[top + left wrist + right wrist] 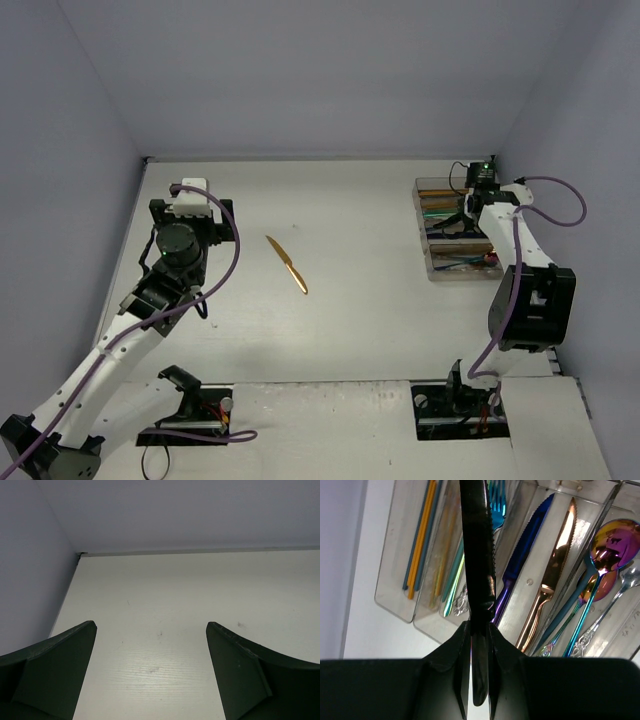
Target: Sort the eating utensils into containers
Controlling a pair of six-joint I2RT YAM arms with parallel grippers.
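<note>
1. Right jaws: pinched tight on a dark knife (478, 540) by its handle end, serrated blade pointing away, above the containers (395, 597).
2. Held lengthwise along the compartments, probably to drop in flat beside the blue knife (522, 555) and rose-gold knife (555, 565) lying there.
3. Left jaws: spread wide, gripping nothing, over bare surface (165, 595) near the far-left corner.
4. Shown only by the right wrist view: the grip itself, and sticks, forks, knives and spoons in separate compartments.
5. Shown only from above: one gold knife (287, 264) loose mid-surface between the arms, well apart from the containers at far right, apparently not yet sorted.
</note>
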